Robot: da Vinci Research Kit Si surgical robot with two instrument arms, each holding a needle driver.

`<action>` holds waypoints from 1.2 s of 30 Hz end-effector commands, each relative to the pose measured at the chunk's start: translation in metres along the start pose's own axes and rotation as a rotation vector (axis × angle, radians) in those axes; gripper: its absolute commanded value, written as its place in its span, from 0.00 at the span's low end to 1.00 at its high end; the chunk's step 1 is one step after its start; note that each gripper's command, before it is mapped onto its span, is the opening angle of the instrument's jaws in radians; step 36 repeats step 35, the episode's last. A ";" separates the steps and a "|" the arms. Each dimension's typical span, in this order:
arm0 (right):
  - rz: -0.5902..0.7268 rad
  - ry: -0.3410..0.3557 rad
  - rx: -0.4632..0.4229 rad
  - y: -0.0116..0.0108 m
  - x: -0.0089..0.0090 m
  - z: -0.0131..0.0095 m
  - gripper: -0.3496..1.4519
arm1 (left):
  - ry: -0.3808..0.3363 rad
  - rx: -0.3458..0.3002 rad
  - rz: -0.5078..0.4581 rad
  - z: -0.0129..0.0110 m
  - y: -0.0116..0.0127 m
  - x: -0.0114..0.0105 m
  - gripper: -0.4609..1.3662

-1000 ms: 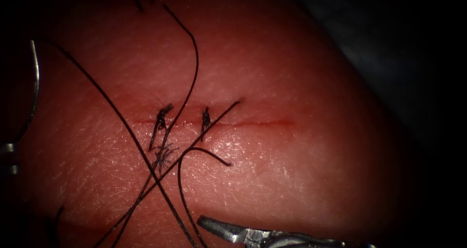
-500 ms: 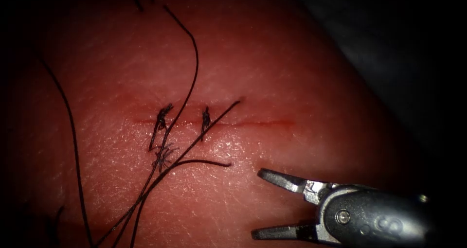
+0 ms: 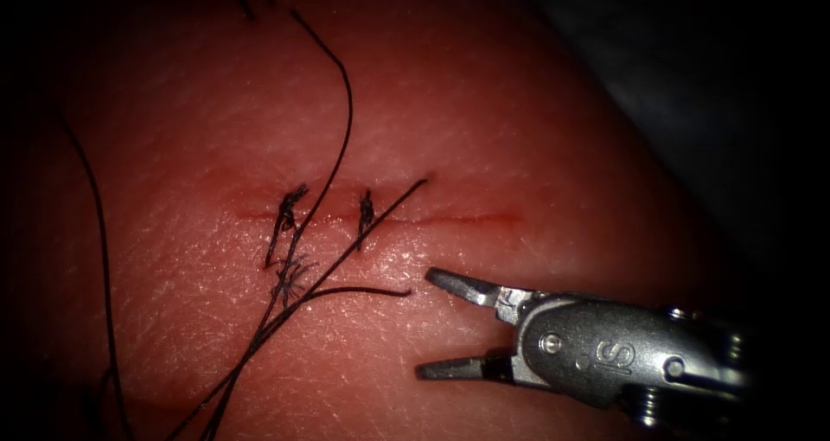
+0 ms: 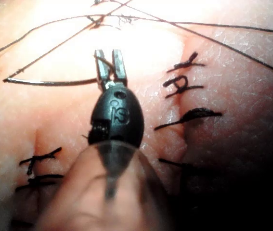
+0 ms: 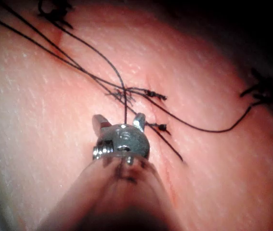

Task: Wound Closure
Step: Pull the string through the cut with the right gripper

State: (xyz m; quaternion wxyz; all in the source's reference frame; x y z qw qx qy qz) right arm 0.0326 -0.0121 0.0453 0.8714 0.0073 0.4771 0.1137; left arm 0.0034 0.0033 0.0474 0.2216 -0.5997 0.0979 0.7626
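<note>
Two stitches (image 3: 294, 209) cross the cut (image 3: 450, 220) in the tissue (image 3: 519, 130); right hand (image 3: 428, 324), jaws wide and empty, has advanced toward the thread's free tail (image 3: 372, 291) since a second ago. Left hand (image 4: 111, 65) grips the needle (image 4: 49, 83) near its point, clear of tissue; it has left the endoscope's field.

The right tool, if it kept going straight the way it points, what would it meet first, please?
The right tool, jaws open and empty, points left along the tissue below the cut. The loose thread end lies first in line, though its depth is unclear.
</note>
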 end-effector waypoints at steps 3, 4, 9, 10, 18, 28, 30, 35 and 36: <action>0.015 -0.011 -0.013 0.0000 -0.0013 0.0016 0.87 | -0.005 -0.009 -0.003 0.0001 0.0004 0.0000 0.06; 0.017 -0.011 -0.015 0.0001 -0.0017 0.0020 0.86 | -0.005 -0.012 -0.002 0.0002 0.0004 0.0000 0.06; 0.053 -0.011 -0.024 0.0008 -0.0030 0.0034 0.58 | -0.007 -0.013 -0.005 0.0001 0.0008 -0.0001 0.06; 0.063 -0.012 -0.022 0.0008 -0.0031 0.0035 0.32 | -0.007 -0.013 -0.005 0.0001 0.0008 -0.0001 0.06; 0.164 -0.163 0.087 0.0010 -0.0033 0.0020 0.00 | -0.001 -0.015 -0.004 0.0004 0.0011 -0.0001 0.06; 0.177 -0.157 0.062 0.0018 -0.0027 0.0007 0.00 | 0.003 -0.022 -0.004 0.0014 0.0015 0.0001 0.06; 0.177 -0.158 0.062 0.0018 -0.0027 0.0008 0.00 | 0.003 -0.022 -0.004 0.0014 0.0015 0.0001 0.06; 0.176 -0.155 0.059 0.0017 -0.0027 0.0009 0.00 | 0.003 -0.022 -0.004 0.0014 0.0015 0.0001 0.06; 0.176 -0.155 0.059 0.0017 -0.0027 0.0009 0.00 | 0.003 -0.022 -0.004 0.0014 0.0015 0.0001 0.06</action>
